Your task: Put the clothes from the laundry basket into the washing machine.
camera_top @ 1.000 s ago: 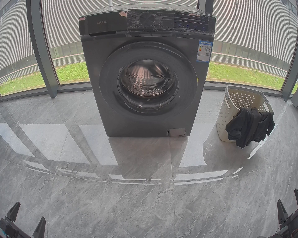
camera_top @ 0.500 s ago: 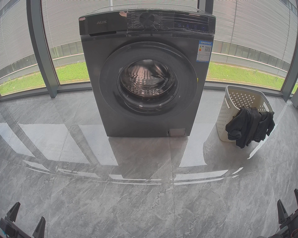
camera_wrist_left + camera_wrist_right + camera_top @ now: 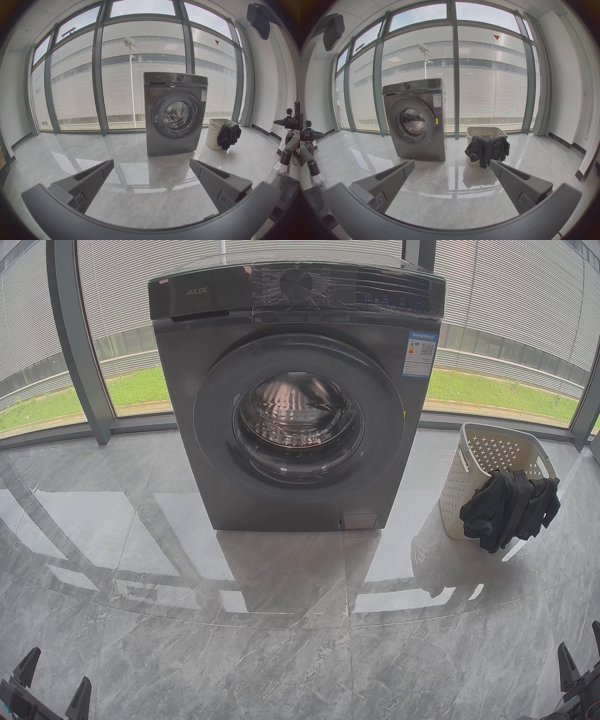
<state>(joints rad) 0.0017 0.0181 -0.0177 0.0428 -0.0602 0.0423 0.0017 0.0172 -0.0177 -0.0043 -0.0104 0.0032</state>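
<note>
The left gripper (image 3: 150,164) and right gripper (image 3: 451,164) hold their fingers apart, empty. Well ahead of the right gripper, black clothes (image 3: 487,149) hang over the laundry basket (image 3: 484,130) rim; the washing machine (image 3: 175,125) stands ahead of the left gripper

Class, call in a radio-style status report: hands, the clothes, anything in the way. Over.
Left hand open, right hand open, both empty. Dark clothes draped over laundry basket rim, right of washing machine. Door looks shut.
</note>
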